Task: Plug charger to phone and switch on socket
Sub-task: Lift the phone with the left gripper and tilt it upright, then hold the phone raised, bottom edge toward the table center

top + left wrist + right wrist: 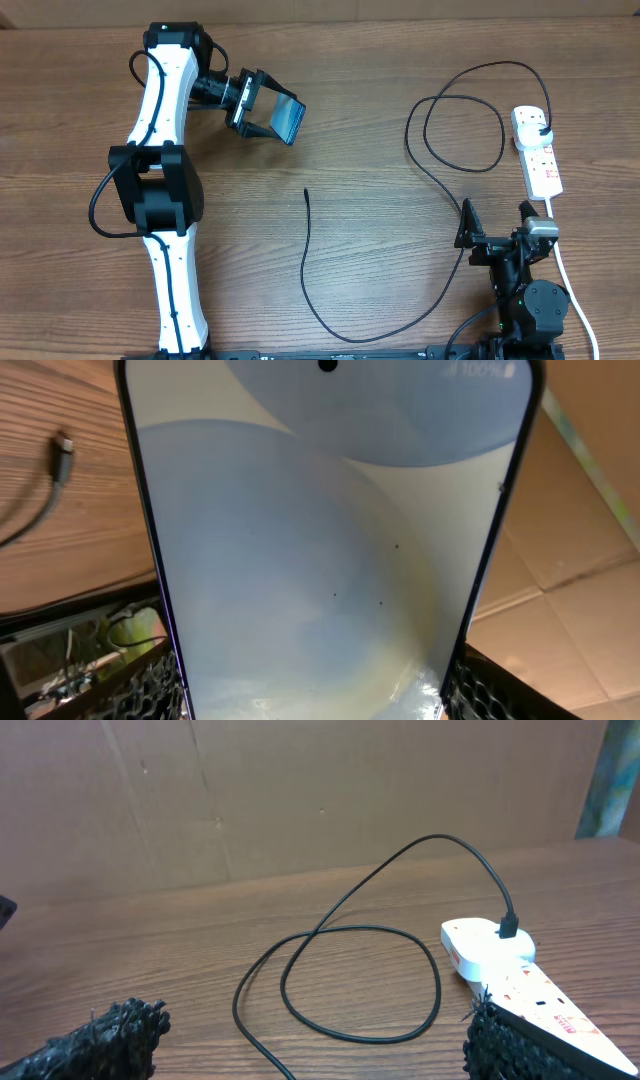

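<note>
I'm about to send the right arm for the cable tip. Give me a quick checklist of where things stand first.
1. Grip on phone by left pincer: ok, clamped between its fingers.
2. Free right pincer: ok, open and empty.
3. Seating of charger plug in socket: ok.
4. Access to connector tip: ok, lying loose on table.
5. Switch on socket set on: cannot tell.
6. Port of phone facing the tip: cannot tell.
</note>
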You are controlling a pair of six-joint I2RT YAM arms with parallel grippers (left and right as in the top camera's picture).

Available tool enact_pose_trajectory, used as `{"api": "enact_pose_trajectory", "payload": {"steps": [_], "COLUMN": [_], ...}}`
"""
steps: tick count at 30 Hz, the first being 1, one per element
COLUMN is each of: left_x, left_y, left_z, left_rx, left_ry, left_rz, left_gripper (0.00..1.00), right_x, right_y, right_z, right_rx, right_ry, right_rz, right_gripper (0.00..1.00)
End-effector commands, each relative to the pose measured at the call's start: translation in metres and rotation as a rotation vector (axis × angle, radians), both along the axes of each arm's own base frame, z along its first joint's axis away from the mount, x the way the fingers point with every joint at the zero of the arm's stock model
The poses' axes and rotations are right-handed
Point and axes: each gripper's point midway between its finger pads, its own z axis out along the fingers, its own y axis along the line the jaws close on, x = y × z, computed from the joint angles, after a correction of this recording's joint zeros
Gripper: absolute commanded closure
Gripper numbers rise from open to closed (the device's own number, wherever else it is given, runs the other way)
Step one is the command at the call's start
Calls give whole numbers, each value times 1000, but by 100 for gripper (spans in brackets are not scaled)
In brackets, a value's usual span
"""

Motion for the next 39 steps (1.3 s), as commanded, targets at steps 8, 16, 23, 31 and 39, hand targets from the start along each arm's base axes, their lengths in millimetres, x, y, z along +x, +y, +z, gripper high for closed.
{"api": "enact_pose_trajectory", "payload": {"steps": [8, 16, 23, 31, 39], "left_x": [8, 8, 10, 13, 12], "left_y": [-14, -14, -17, -20, -20], "left_z": [30, 32, 39, 53, 50], "left_rx": [-163, -169, -207, -287, -273], "left_ry": [-47, -37, 23, 32, 31], "left_rz": [21, 28, 63, 83, 80], "left_gripper": [96, 96, 96, 96, 96], "right_x": [0, 0, 0, 0, 0], "right_y": [0, 0, 0, 0, 0], "right_z": [0, 0, 0, 0, 0], "right_rx": [-7, -7, -7, -7, -7], "right_ry": [-8, -8, -8, -8, -8], "right_rz": [0, 0, 0, 0, 0], "right_gripper": [0, 0, 0, 0, 0]}}
